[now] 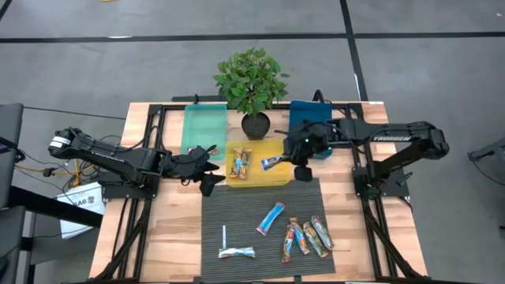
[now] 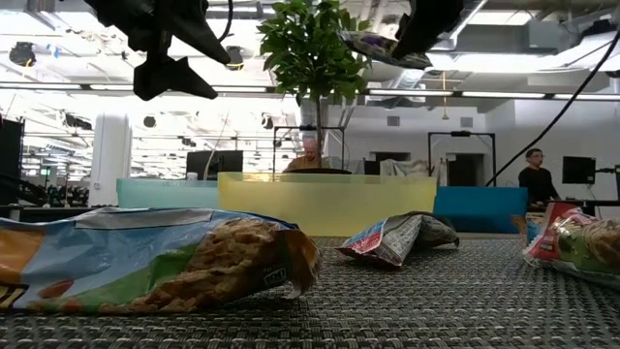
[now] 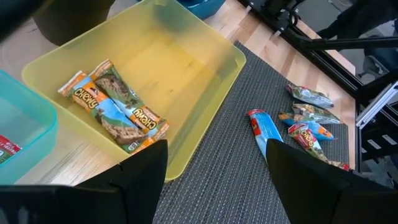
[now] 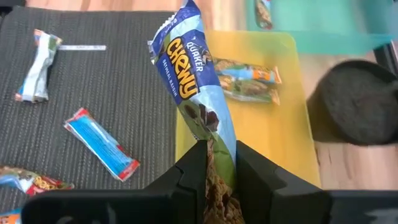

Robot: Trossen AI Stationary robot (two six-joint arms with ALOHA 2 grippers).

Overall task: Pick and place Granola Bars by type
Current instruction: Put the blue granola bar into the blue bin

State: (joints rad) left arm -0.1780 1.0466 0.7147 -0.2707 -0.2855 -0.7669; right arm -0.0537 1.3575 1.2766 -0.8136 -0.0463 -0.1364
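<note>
My right gripper [image 1: 293,162] [image 4: 216,158] hangs over the right end of the yellow bin [image 1: 278,180], shut on a blue Chewy bar [image 4: 189,81]. In the low view that bar [image 2: 383,47] shows high above the table. Two green-orange bars [image 3: 115,106] lie flat on the yellow bin's floor. My left gripper [image 1: 207,178] [image 3: 217,180] is open and empty, in the air at the yellow bin's left near corner. On the mat lie a bright blue bar [image 1: 270,218], four multicoloured bars [image 1: 306,237] and one pale bar [image 1: 237,252]. My right gripper pinches the blue Chewy bar between its two fingers at one end [image 4: 214,134]. The rest of the bar sticks out past the fingertips toward the table's left. It is lifted clear, roughly level, above the yellow bin's right rim.
A teal bin [image 1: 203,126] with one bar in it [image 3: 6,149] stands left of the yellow bin, and a blue bin [image 1: 304,110] to its right. A potted plant [image 1: 252,83] stands behind the yellow bin. A thin white stick [image 1: 223,236] lies on the grey mat [image 1: 237,207].
</note>
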